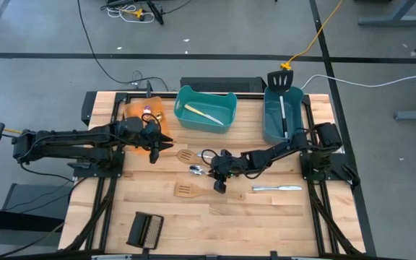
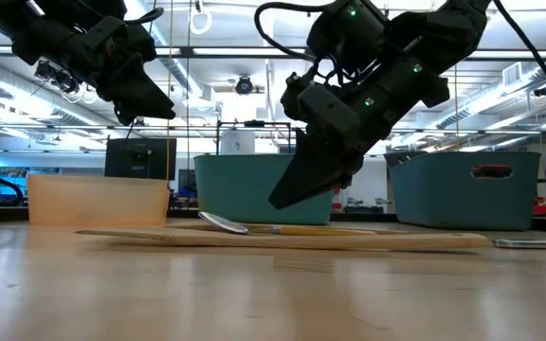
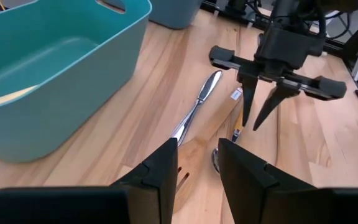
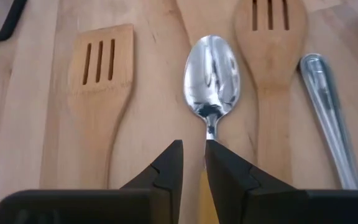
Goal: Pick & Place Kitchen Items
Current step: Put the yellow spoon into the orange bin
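Right gripper [image 4: 193, 163] fingers narrow over spoon [image 4: 212, 76] handle between wooden spatulas [image 4: 99, 68], left gripper [image 3: 197, 158] fingers narrow, empty

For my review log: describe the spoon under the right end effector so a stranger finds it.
Start at the middle teal bin. On the table before it, between two wooden slotted spatulas, lies the spoon. It alone has a shiny silver bowl.

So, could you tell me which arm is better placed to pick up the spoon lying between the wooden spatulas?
The right. Its gripper already straddles the spoon handle with a narrow gap, while the left gripper hangs near the orange bin.
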### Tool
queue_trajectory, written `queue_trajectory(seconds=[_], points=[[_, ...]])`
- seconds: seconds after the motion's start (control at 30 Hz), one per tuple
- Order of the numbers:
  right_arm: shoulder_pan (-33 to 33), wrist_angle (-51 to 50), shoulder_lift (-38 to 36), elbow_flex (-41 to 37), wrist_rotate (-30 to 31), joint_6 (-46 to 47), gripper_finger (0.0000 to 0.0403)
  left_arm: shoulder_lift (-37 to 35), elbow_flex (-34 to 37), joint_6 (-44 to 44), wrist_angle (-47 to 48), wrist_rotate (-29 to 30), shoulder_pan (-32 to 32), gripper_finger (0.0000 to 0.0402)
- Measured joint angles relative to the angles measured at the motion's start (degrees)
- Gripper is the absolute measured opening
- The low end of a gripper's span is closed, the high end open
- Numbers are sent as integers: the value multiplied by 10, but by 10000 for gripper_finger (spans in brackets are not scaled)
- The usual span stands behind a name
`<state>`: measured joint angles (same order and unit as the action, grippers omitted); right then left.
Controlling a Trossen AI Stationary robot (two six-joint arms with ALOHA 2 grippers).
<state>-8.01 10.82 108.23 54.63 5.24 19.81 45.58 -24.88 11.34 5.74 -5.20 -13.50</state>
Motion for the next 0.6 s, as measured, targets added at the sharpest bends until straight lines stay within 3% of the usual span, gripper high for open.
queue_trajectory(seconds=[0.23,0.6], points=[[0,0,28,17,-4,-5,80,0,0,0,0,0,0,122],[0,-113,110,140,-8,-55,80,0,0,0,1,0,0,122]])
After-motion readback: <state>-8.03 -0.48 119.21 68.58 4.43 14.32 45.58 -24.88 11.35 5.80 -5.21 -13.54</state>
